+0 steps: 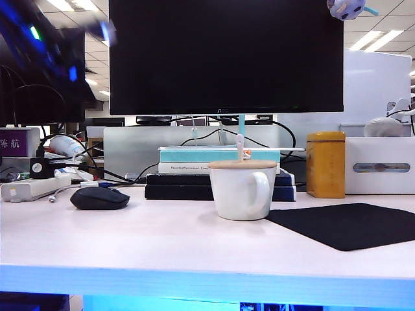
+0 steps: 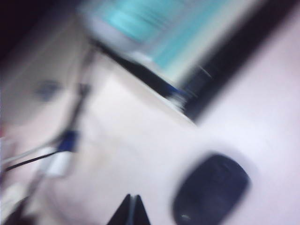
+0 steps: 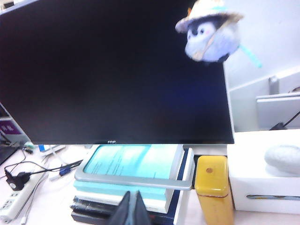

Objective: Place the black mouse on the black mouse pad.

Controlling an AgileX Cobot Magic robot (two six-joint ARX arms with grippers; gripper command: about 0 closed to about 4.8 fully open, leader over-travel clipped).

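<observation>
On the pale desk (image 1: 162, 240) we see the black mouse (image 1: 100, 197) lying at the left, well apart from the black mouse pad (image 1: 350, 224), which lies flat at the right. Between them stands a white mug (image 1: 241, 190), handle toward us, covered by a wooden lid (image 1: 242, 164) with a small white knob; what is inside we cannot tell. Behind it sits a stack of books (image 1: 217, 176) under a dark monitor (image 1: 225, 55), and beside the stack a yellow tin (image 1: 325, 164) with its lid on, then a white tissue box (image 1: 379, 165).

Our left gripper (image 2: 131, 211) hangs above the desk with its dark fingertips pressed together, empty, the mouse (image 2: 211, 190) blurred just beside it. Our right gripper (image 3: 132, 208) is likewise closed on nothing, raised in front of the books (image 3: 133, 176) and monitor (image 3: 112, 70), with the tin (image 3: 213, 187) nearby. A plush penguin (image 3: 211, 33) perches at the monitor's upper corner.
</observation>
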